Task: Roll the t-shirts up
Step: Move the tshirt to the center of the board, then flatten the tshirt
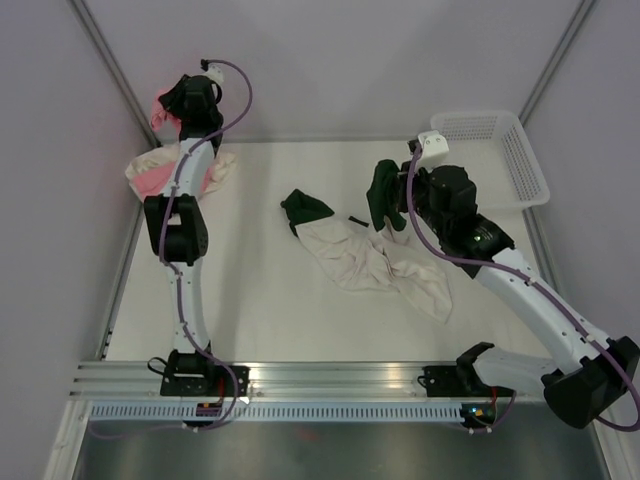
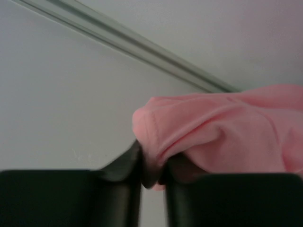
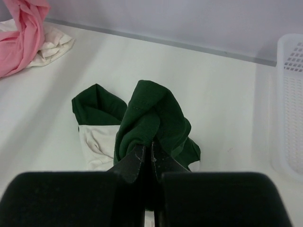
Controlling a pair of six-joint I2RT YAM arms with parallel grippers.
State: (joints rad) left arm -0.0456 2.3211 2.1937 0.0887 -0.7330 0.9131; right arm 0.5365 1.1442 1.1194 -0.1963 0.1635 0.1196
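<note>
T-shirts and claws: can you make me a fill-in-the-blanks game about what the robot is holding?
1. The left claw is shut on the ____.
2. The right claw is shut on the ____.
3. The white mesh basket stands nearest the ____ claw.
Missing words: pink t-shirt; dark green t-shirt; right.

Takes in the left gripper (image 2: pixel 152 178), closed to a narrow slit on a fold of the pink t-shirt (image 2: pixel 222 127). Pinches the cloth just beside its stitched hem, leaving the rest bulging up and off to the right above the black fingers (image 2: pixel 71 198). Faces a pale wall (image 2: pixel 57 109) crossed by a grey metal rail (image 2: pixel 132 47) slanting down to the right.
</note>
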